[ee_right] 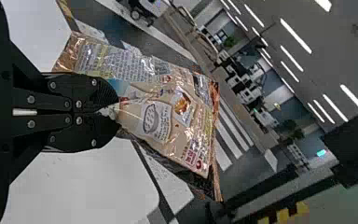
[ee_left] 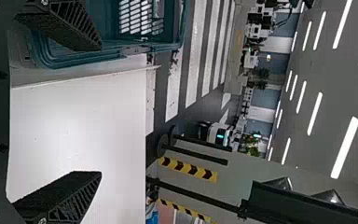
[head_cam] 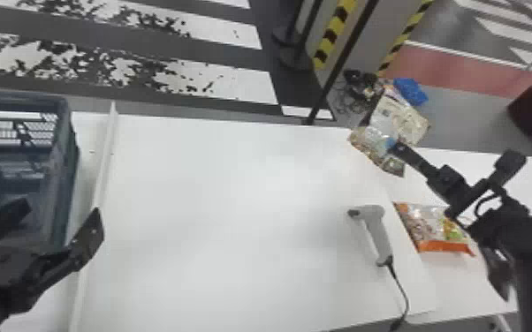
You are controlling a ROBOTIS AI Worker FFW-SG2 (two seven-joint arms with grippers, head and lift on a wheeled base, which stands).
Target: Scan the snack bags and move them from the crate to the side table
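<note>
The scanner (head_cam: 379, 234) lay near the right-hand end of the main worktop (head_cam: 234, 198), its head toward the left and its cable (head_cam: 404, 293) trailing toward the near edge. Beyond the scanner and slightly to its right, the right gripper (head_cam: 396, 146) had its fingers pressed narrow on a crinkled snack bag (head_cam: 369, 143), pinching it so that the printed film spread out on either side of the tips. The head view showed packaging overlapping behind this bag, and I cannot tell how much of that was the same one. Farther beyond the scanner was a blue item (head_cam: 411, 90).

Just to the scanner's right, an orange-edged snack bag (head_cam: 437, 229) lay flat on the side worktop (head_cam: 459, 282). Well apart from the scanner, on its left, stood the blue-green crate (head_cam: 70, 176). The left gripper (head_cam: 62, 213) was also well to the scanner's left, at the crate's near right corner, its fingers wide apart with nothing between them.
</note>
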